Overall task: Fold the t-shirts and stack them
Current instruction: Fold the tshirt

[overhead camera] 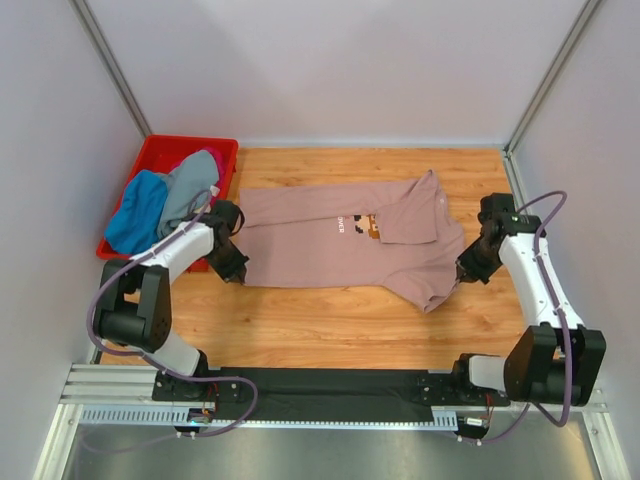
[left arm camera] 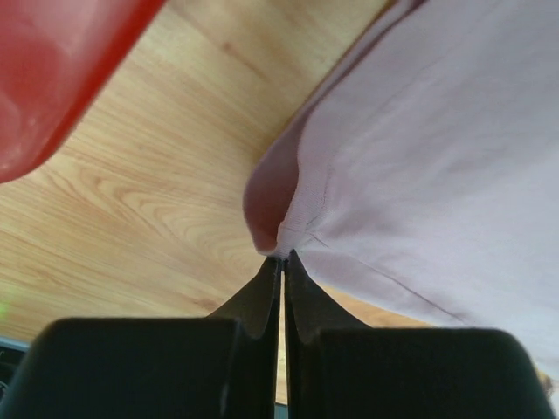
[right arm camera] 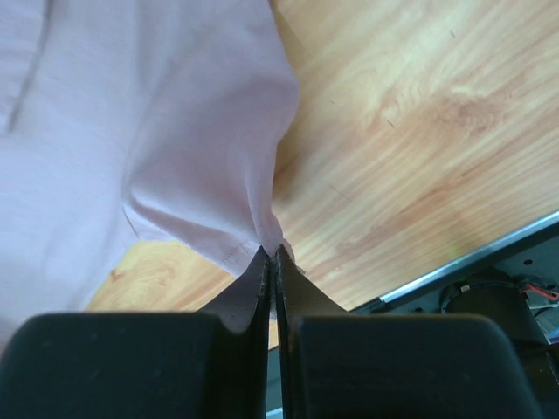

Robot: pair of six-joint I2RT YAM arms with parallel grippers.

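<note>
Gripping opposite near corners of the dusty-pink t-shirt (overhead camera: 330, 245), left jaws and right jaws are each pinching thin cloth (light, limp, likely slipping if tugged).

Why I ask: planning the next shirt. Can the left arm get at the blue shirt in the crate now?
Probably not yet: the left gripper is shut on the pink shirt. The blue shirt lies uncovered in the crate close by, otherwise unobstructed.
</note>
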